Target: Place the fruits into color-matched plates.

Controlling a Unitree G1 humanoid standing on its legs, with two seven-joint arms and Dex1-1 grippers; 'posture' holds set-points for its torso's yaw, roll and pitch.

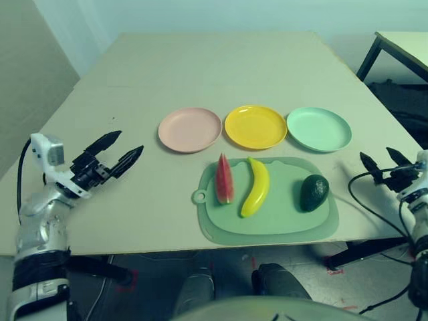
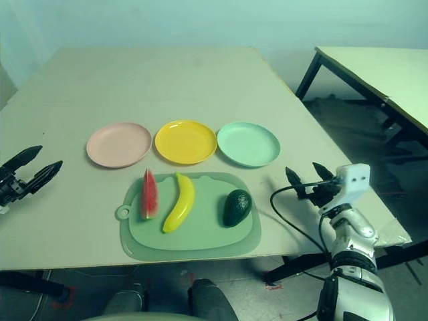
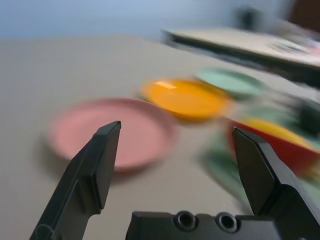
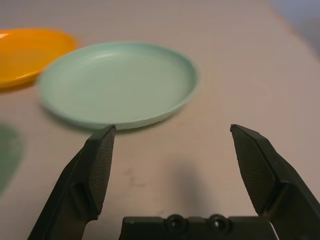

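No fruit is placed yet: the left end effector (image 1: 115,152) and right end effector (image 2: 307,177) gape empty, so next probably comes reaching for the watermelon (image 1: 224,179) beside the pink plate (image 1: 190,129).

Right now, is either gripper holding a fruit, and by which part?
Nothing is held. The left gripper and right gripper are open and empty. The watermelon wedge, banana and avocado lie on the cutting mat.

A pale wall (image 2: 167,20) backs the beige table (image 2: 167,80) (second table (image 2: 381,73) rightward).
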